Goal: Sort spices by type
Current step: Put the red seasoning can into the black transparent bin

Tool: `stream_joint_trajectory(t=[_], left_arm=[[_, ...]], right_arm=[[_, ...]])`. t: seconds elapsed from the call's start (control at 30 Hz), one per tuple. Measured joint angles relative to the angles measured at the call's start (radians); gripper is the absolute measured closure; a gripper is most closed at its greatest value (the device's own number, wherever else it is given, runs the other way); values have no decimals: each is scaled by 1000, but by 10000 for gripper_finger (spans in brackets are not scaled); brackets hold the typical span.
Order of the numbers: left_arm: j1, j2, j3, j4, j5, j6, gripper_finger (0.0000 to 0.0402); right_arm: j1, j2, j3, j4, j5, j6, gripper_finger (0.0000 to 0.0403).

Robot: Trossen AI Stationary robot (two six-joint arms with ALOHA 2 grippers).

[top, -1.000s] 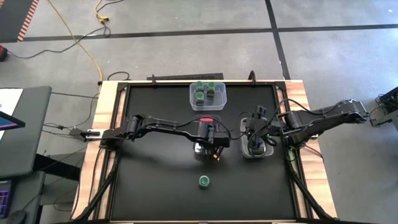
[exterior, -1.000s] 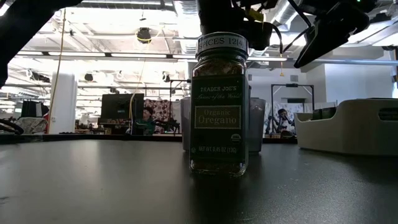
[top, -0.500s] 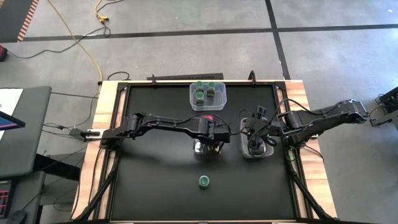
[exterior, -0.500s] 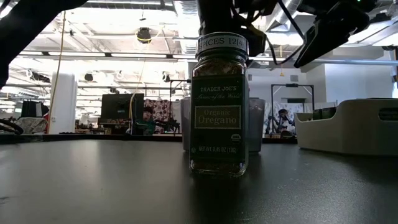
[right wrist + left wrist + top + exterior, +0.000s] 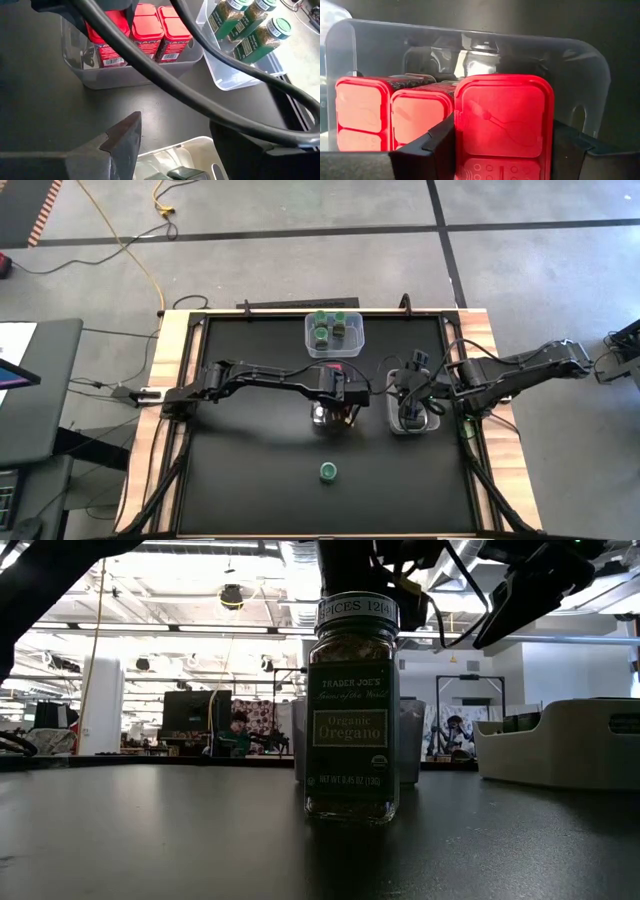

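My left gripper (image 5: 502,137) (image 5: 337,410) is at the table's middle, over a clear tub (image 5: 590,65) (image 5: 115,75). It is shut on a red square-topped spice container (image 5: 502,117). Two more red ones (image 5: 362,107) (image 5: 417,115) stand in that tub beside it. My right gripper (image 5: 175,142) (image 5: 412,412) hangs open over a pale tub (image 5: 172,152) at the right, with a dark container (image 5: 184,174) below it. A green-lidded oregano jar (image 5: 352,705) (image 5: 328,471) stands alone on its base toward the near edge. My left gripper pinches the red container by two opposite sides just below its square top (image 5: 462,125), one finger on each side. The fingers come from above, slanting steeply down. The container stays upright inside the tub's outline; whether its base rests on the tub floor is hidden.
A clear tub (image 5: 312,345) (image 5: 225,75) at the far middle holds green-lidded jars (image 5: 250,42). The right arm's cable (image 5: 200,95) crosses in front of the right wrist camera. Bare black tabletop (image 5: 250,470) lies to the near left and near right.
My left gripper has edged slightly toward the far edge over the red tub and rolled a little, keeping the red container between its fingers. It has kept still over the last half second.
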Motion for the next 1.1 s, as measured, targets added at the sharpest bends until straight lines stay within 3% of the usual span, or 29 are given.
stream_joint_trajectory(t=[0.4,0.77,1.1], left_arm=[[-13,0,0,-16,5,0,176],[-13,-2,0,-30,-3,-7,126],[-13,-2,56,-147,-53,-61,120]], right_arm=[[0,0,0,-1,0,-15,137],[0,0,0,0,0,-15,137],[0,0,0,1,0,-15,137]])
